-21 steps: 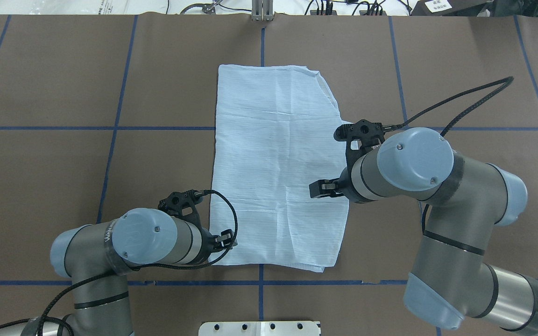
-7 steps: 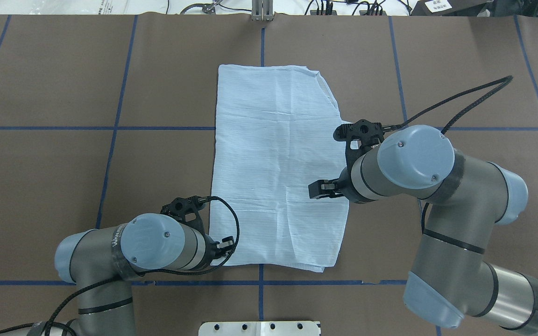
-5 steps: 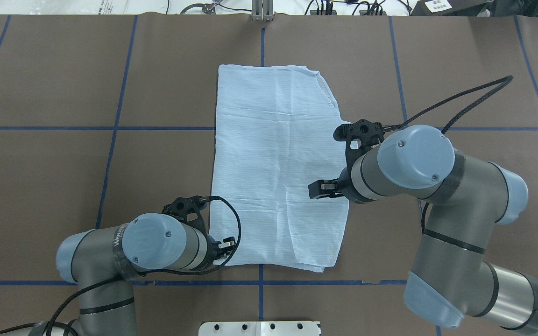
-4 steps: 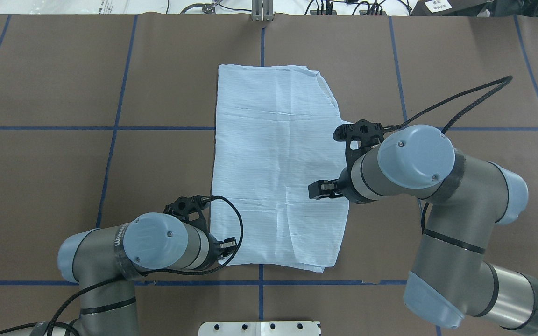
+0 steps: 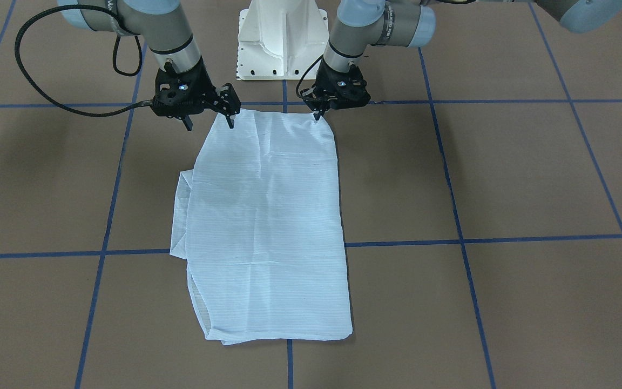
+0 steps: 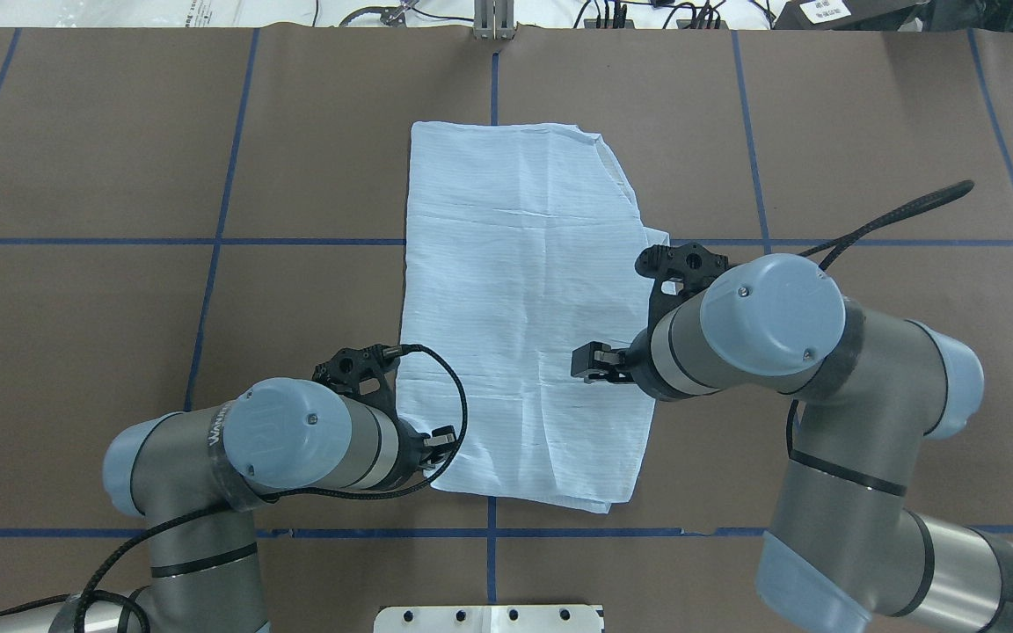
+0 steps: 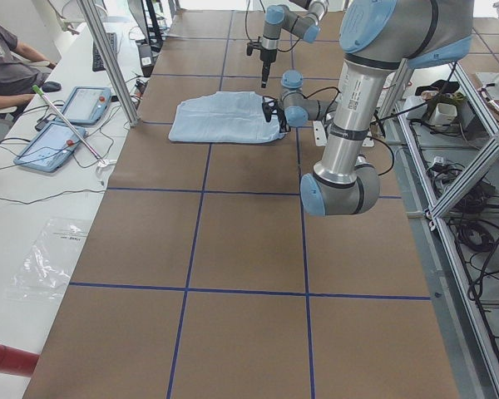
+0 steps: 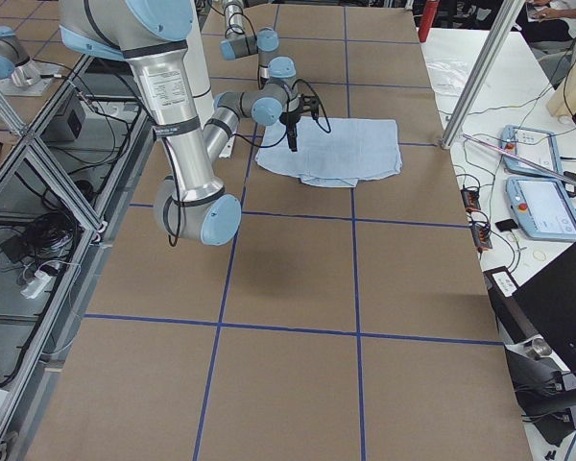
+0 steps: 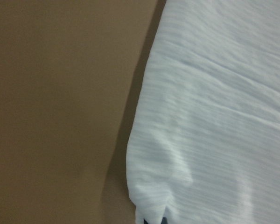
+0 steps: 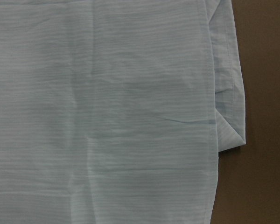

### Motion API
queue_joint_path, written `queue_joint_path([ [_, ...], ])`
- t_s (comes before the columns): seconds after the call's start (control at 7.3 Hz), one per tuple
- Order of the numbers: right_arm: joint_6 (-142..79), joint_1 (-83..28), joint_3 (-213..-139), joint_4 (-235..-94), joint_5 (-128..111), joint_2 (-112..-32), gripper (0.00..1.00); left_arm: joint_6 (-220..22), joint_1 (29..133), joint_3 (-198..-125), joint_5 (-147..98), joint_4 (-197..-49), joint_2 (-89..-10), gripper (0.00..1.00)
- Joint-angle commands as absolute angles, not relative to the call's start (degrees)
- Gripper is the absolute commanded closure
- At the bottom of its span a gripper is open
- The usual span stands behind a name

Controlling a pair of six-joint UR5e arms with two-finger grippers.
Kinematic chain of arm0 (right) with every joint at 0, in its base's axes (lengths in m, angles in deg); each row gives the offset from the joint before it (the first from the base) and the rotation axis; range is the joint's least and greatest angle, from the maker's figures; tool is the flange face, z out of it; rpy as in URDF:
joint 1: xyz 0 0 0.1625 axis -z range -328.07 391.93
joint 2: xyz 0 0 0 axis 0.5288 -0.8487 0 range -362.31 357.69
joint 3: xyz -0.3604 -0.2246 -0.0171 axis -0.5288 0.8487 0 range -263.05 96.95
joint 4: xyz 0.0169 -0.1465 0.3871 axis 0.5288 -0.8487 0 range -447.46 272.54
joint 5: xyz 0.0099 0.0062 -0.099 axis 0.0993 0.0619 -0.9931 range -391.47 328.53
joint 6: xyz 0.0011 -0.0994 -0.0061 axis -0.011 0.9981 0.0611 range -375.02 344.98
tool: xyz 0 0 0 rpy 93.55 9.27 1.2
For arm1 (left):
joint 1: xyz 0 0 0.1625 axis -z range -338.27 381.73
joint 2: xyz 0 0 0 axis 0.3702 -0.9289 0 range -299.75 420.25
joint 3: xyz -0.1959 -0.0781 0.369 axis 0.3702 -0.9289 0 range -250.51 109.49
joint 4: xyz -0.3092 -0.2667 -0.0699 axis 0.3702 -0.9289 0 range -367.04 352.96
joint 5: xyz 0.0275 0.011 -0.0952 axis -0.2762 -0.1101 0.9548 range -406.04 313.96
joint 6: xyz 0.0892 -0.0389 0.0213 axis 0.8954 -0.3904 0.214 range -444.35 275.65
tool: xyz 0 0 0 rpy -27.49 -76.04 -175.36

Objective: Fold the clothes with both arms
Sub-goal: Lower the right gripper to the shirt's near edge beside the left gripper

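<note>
The light-blue pinstriped shirt (image 6: pixel 515 290) lies folded into a long rectangle on the brown table (image 6: pixel 120 308), its length running away from the robot. My left gripper (image 6: pixel 440 438) is at the shirt's near left corner and is shut on it. In the left wrist view the cloth (image 9: pixel 214 116) bunches up at the bottom edge. In the front view the left gripper (image 5: pixel 316 115) pinches that corner, while my right gripper (image 5: pixel 208 123) stands open just over the near right corner of the shirt (image 5: pixel 268 227). A folded layer (image 10: pixel 231 93) pokes out on the right side.
The white base pedestal (image 5: pixel 283 38) stands at the robot's edge of the table. Blue tape lines (image 6: pixel 216 242) grid the brown cover. A side bench with tablets (image 7: pixel 54 141), a metal post (image 7: pixel 108 58) and a seated person (image 7: pixel 4 62) lies beyond the far edge.
My left gripper has shut on the shirt's near left corner. The right arm has moved slightly toward the robot and to the left.
</note>
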State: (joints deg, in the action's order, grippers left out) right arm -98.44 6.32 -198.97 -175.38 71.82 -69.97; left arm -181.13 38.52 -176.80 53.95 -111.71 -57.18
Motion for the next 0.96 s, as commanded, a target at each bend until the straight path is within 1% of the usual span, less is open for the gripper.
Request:
queue_joint_path([
  [0.0,-113.7,11.6,-198.5,-175.4,68.0,-70.1,0.0,-180.7,39.6,-176.9,54.0,-111.7,-57.5,1.0],
  [0.27,-125.2,14.4,-197.8,-176.1,65.9,-70.4,0.0,-180.6,40.0,-176.9,54.0,-111.7,-57.4,1.0],
  [0.41,-128.6,15.3,-196.3,-176.1,65.9,-70.3,0.0,-180.7,39.9,-176.8,54.0,-111.9,-57.5,1.0],
  [0.82,-131.3,17.0,-192.8,-176.2,65.9,-70.1,0.0,-180.6,40.0,-176.3,53.8,-112.2,-57.4,1.0],
])
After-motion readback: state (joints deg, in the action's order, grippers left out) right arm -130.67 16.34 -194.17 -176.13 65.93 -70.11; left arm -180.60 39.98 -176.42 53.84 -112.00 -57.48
